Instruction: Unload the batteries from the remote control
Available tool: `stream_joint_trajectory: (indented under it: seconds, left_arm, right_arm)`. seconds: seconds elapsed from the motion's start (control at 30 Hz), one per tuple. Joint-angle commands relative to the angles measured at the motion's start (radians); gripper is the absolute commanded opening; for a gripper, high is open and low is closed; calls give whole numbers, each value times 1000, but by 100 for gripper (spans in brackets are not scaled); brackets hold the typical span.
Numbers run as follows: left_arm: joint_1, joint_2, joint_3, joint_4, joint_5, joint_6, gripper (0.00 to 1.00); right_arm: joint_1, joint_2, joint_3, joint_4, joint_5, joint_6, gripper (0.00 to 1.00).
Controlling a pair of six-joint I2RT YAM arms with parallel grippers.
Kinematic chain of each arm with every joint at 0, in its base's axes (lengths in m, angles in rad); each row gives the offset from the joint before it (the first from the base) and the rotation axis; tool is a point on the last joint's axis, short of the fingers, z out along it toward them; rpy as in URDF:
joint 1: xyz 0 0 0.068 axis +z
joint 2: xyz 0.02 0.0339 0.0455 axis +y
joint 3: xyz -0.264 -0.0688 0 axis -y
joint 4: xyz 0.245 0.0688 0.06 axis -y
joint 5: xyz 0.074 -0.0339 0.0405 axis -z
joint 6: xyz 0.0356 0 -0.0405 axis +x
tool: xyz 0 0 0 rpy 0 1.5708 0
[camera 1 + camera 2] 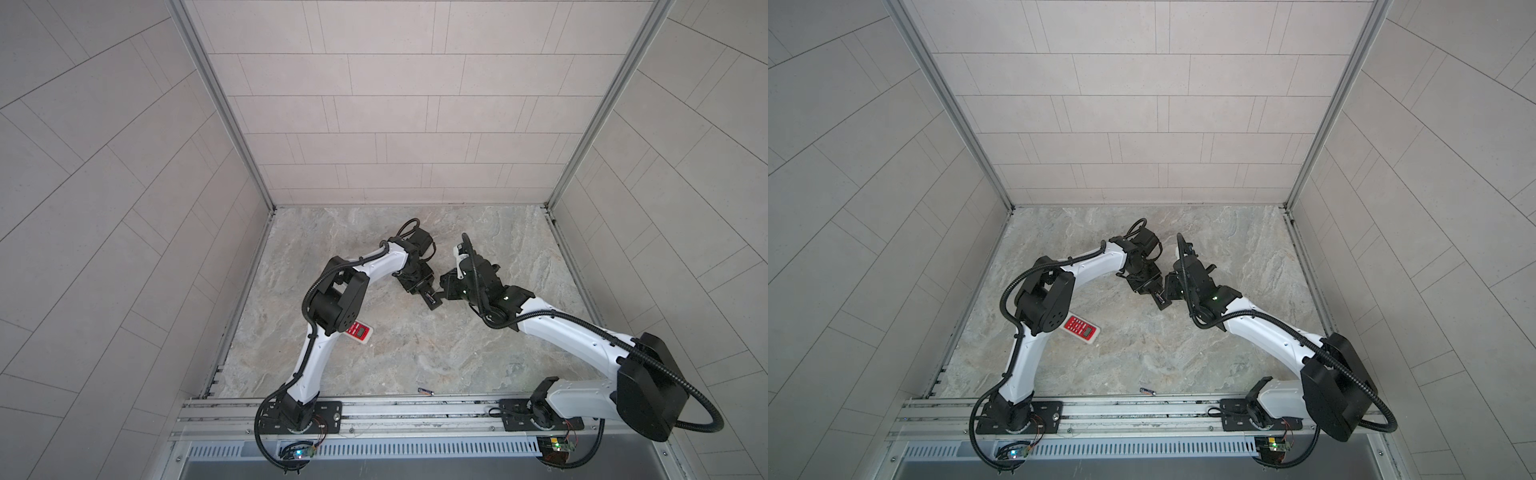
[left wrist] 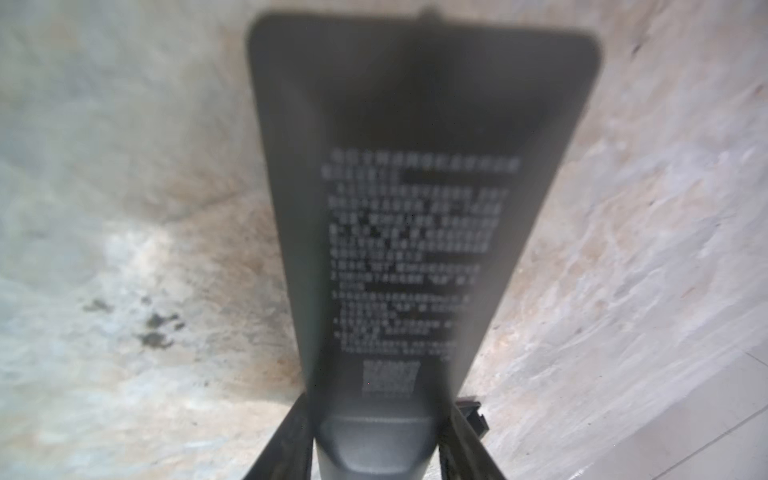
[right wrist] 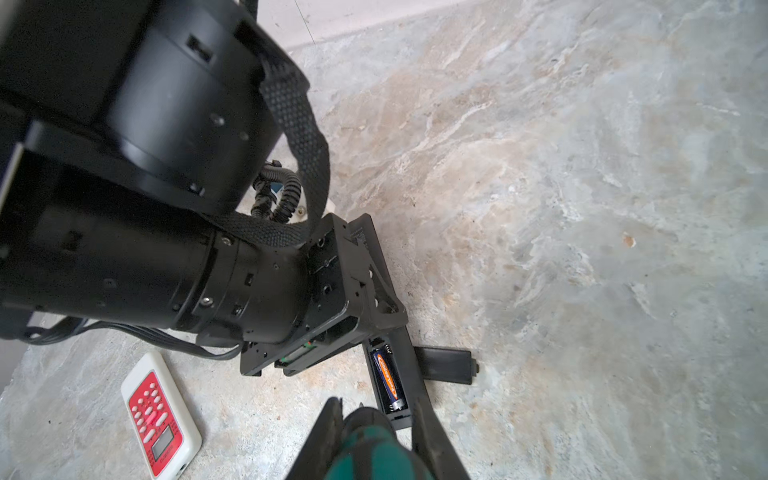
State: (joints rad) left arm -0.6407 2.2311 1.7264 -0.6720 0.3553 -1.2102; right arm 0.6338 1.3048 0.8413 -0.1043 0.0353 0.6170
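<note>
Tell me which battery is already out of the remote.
The loose battery lying alone by the front rail; the other battery sits inside the black remote's open compartment.

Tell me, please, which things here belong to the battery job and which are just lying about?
Job:
- black remote, held by the left gripper
- fitted battery in its open bay
- loose battery, already out
- screwdriver, in the right gripper
- black cover

Lying about:
- white-and-red remote
</note>
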Motion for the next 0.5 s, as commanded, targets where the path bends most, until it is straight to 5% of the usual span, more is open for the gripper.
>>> stream_joint_trajectory:
  seconds: [0.0, 0.47]
  left_arm:
    - [12, -52, -28, 84, 17, 17, 0]
    - [55, -74, -138, 247, 76, 35, 0]
  right_arm:
    - [13, 22, 34, -19, 68, -36, 0]
    - [37, 119, 90, -9, 170, -100, 0]
